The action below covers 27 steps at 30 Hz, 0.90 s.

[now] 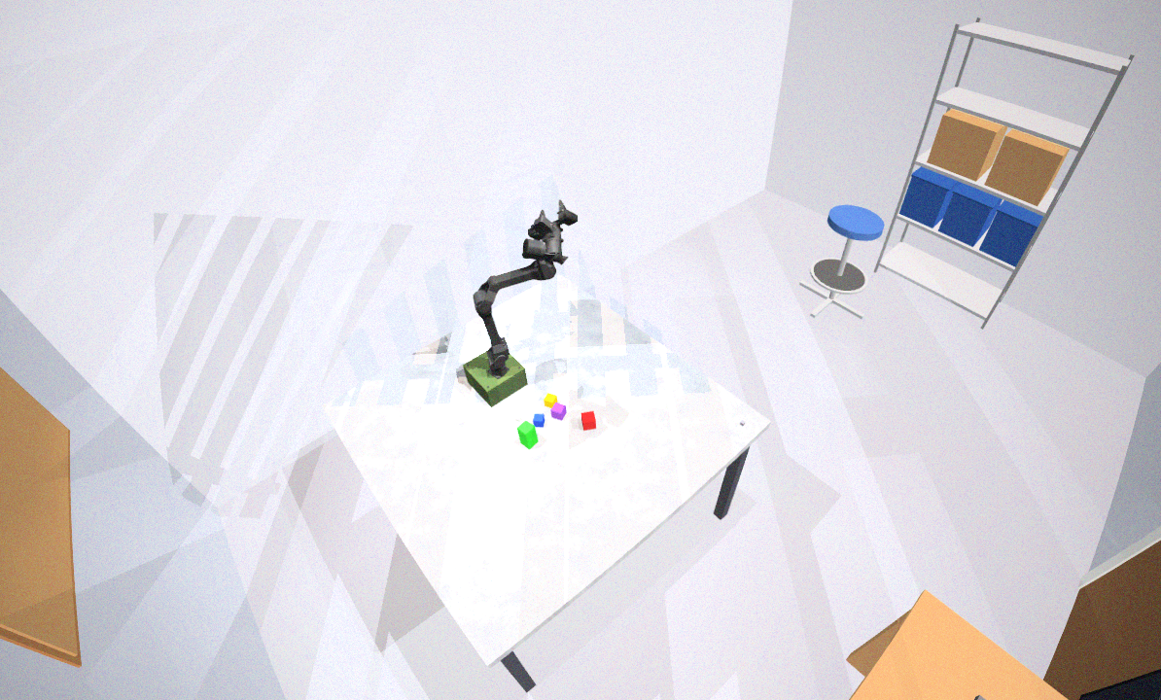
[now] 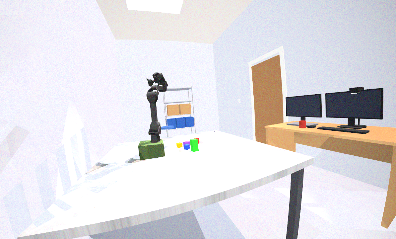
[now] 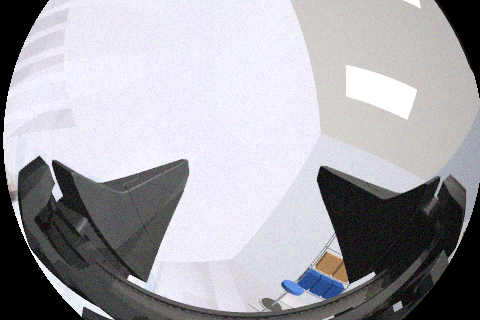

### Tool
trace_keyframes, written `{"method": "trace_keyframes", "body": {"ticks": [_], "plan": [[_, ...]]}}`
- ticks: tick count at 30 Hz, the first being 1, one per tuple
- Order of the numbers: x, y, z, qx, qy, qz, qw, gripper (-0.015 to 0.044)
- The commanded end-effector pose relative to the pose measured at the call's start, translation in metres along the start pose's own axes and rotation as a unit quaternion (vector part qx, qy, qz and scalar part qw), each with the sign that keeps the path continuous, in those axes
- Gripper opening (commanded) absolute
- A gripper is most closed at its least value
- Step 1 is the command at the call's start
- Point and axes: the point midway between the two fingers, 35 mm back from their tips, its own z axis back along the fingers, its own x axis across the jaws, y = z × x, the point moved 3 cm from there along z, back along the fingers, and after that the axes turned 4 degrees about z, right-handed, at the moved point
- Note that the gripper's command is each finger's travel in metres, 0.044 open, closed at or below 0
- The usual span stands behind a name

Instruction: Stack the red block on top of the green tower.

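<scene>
Nearest, in the wrist view, the gripper [image 3: 255, 171] spreads its jaws wide with nothing between them; in the exterior view, the pale table [image 1: 514, 557] [image 2: 175, 184] carries the green tower [image 1: 527, 435] [image 2: 194, 145], upright, and the red block [image 1: 588, 421] [image 2: 198, 140], apart from it on the tabletop; farther off, a wooden desk [image 2: 342, 135] holds two monitors, while a blue-topped stool [image 1: 855, 222] [image 3: 292, 287] stands near a shelf rack [image 1: 1015, 269] [image 2: 177, 88] beside pale walls
</scene>
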Motion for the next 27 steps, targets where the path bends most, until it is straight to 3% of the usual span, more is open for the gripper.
{"method": "trace_keyframes", "body": {"ticks": [1,7,13,20,27], "plan": [[-0.002,0.002,0.001,0.003,0.004,-0.005,1.000,0.0426],[-0.052,0.068,0.036,0.086,0.131,-0.147,0.977,0.0440],[-0.093,0.141,0.103,0.168,0.288,-0.283,0.899,0.0440],[-0.113,0.209,0.209,0.238,0.465,-0.401,0.752,0.0440],[-0.087,0.259,0.322,0.295,0.621,-0.482,0.543,0.0440]]}}
